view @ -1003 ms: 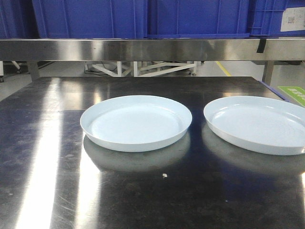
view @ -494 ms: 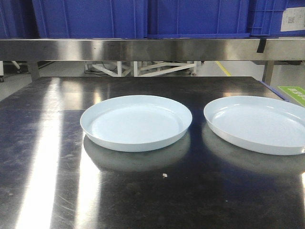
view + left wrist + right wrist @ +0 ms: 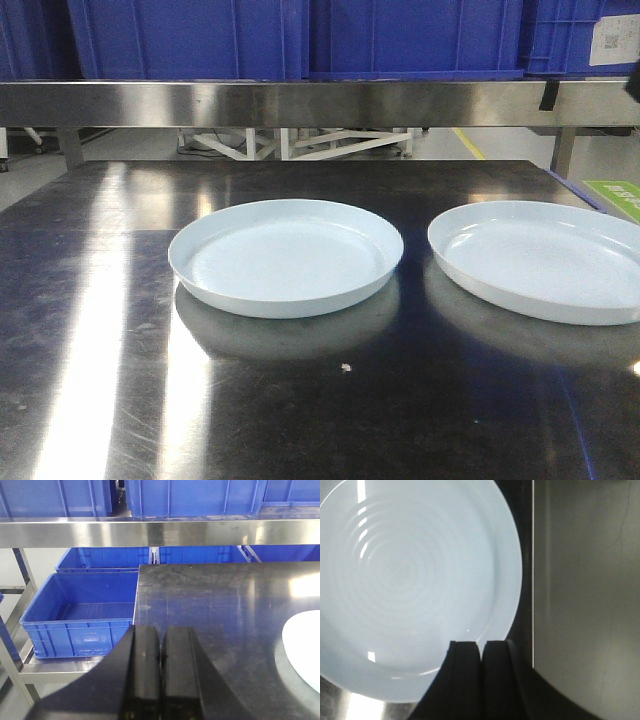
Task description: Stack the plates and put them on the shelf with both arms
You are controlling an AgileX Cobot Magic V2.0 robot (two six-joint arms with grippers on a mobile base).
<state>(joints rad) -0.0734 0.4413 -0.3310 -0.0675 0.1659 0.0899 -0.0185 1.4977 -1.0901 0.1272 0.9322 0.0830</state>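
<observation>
The right plate (image 3: 540,260) lay by the edge of the tabletop (image 3: 100,330), apart from the left plate (image 3: 285,258). The right gripper (image 3: 481,646), clenched empty, hung over its rim; the left gripper (image 3: 160,632) was clenched empty too.

Streaky overhead glare on the dark tabletop (image 3: 90,400), small highlights on the right plate (image 3: 410,580); crisp front view.

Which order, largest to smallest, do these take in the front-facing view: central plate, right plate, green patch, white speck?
1. The central plate and right plate look alike; the right one is cropped by the frame edge, so they stay unranked.
2. The green patch.
3. The white speck on the tabletop.
</observation>
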